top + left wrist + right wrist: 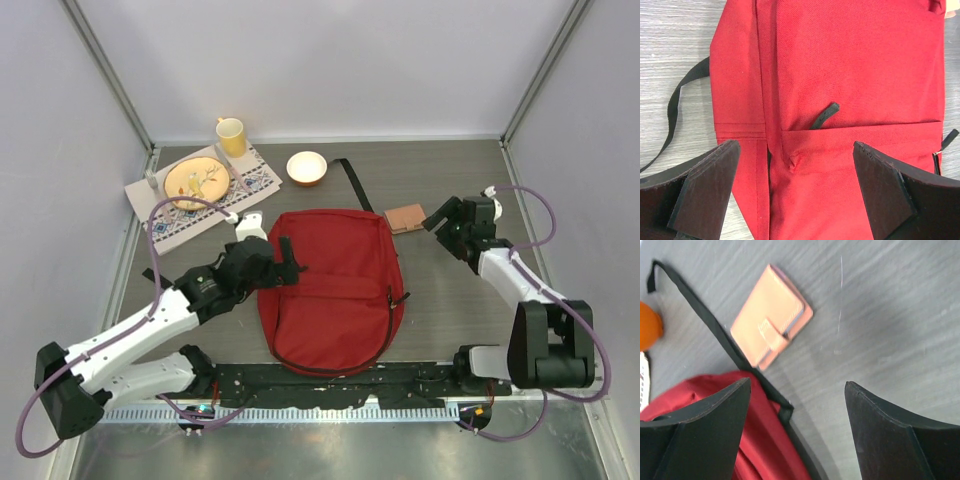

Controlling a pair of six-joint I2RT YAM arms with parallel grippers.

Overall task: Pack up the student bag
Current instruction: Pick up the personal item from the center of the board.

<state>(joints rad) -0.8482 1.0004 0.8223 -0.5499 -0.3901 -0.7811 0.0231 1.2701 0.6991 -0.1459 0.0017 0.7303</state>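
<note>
Flat on the table (450,300), seemingly closed, front pocket up: the student bag (330,290); poised over the bag's left edge, the left gripper (795,170), jaws spread wide with nothing between; off the bag's far right corner, the right gripper (797,410), likewise gaping and empty, aimed toward a tan wallet (771,316) just beside that corner; trailing beyond the bag's far end, a black strap (352,183). Probably soft, limp and light while unfilled; likely to sag and fold if lifted by one point; flat panel too slack to pinch cleanly. Better to take the black zipper pull (824,115) above the pocket seam, or a seam ridge; best to pin the bag with the other arm while tugging.
</note>
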